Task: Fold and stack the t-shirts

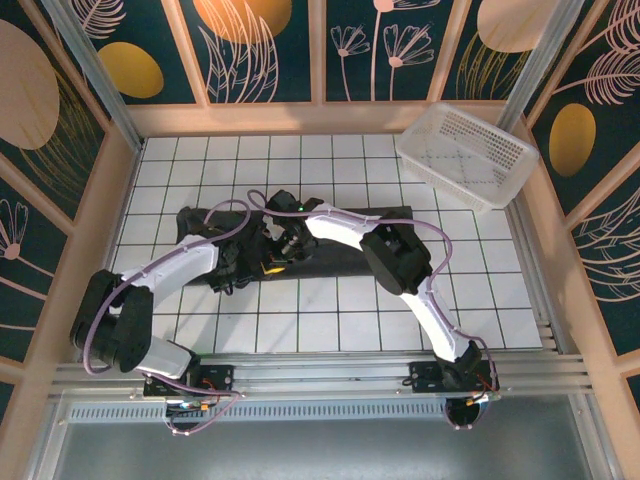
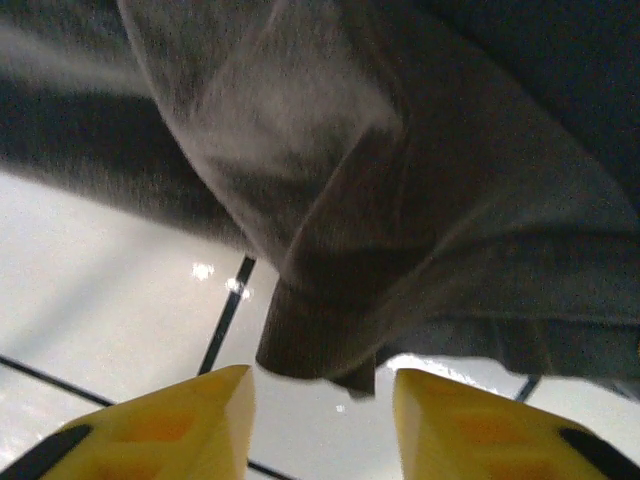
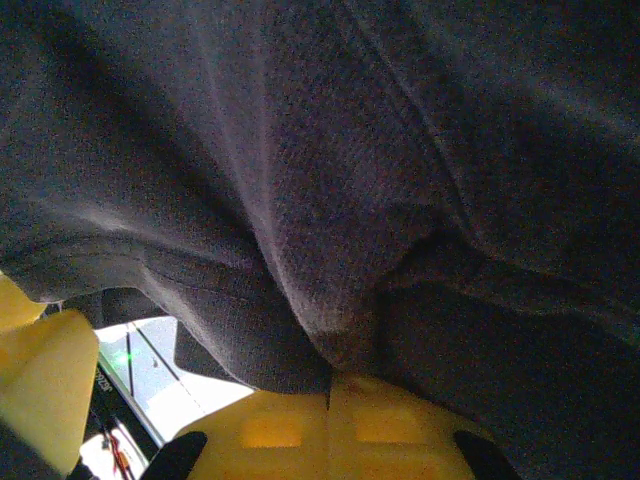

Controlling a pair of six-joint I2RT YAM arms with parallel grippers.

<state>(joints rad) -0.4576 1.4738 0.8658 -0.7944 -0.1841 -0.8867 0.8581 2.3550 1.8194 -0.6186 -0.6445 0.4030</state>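
While both arms reach in over the middle of the desk (image 1: 330, 320), I see the shirt (image 1: 335, 266) lying as a long dark band across the white tiles, from left of centre to right of centre. The white basket (image 1: 468, 150) sits well apart from it, at the far right corner.

From above, the left hand (image 1: 266, 262) is at the shirt's near edge. The right hand (image 1: 290, 238) is just beyond it over the cloth, and the two are close together.

On the left wrist camera, the left hand is spread. Its two yellow fingers (image 2: 200, 420) stand apart with bare tile between them. A folded corner of the shirt hangs just ahead of that gap, and I see neither finger clamping it.

On the right wrist camera, the right hand is pressed together. Its yellow fingers (image 3: 270, 430) meet, and a ridge of fabric runs down into their seam, so it is pinching the shirt. The cloth drapes away from that pinch on both sides
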